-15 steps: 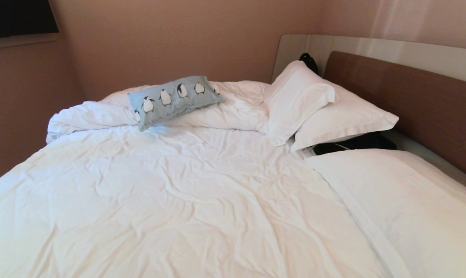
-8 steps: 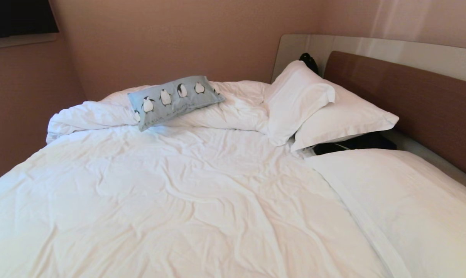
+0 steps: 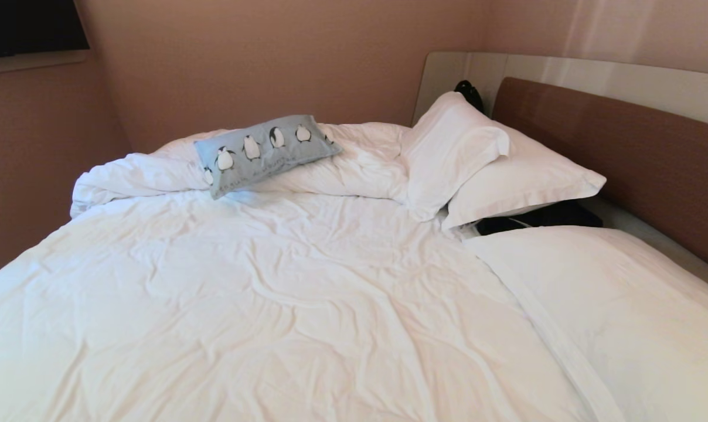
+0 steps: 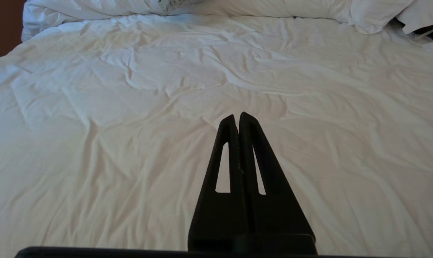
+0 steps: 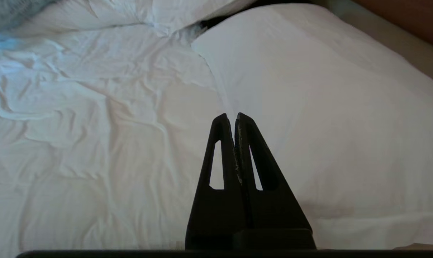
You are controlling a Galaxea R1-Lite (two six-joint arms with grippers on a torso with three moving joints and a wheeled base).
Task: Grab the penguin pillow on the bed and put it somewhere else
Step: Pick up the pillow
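Penguin pillow (image 3: pixel 265 152) sits upper left of centre in the head view, propped on the bunched duvet roll (image 3: pixel 155 170) at the far side of the bed (image 3: pixel 283 305); white pillows (image 3: pixel 483 164) lean on the headboard (image 3: pixel 623 152) upper right; left gripper (image 4: pixel 238 116) pressed together, empty, over rumpled duvet; right gripper (image 5: pixel 230 117) pressed together, empty, over the flat pillow's (image 5: pixel 327 118) edge.

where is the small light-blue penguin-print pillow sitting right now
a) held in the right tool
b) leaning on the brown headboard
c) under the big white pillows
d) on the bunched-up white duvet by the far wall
d: the small light-blue penguin-print pillow rests on the bunched-up white duvet at the far side of the bed, away from the two large white pillows, with neither tool near it.
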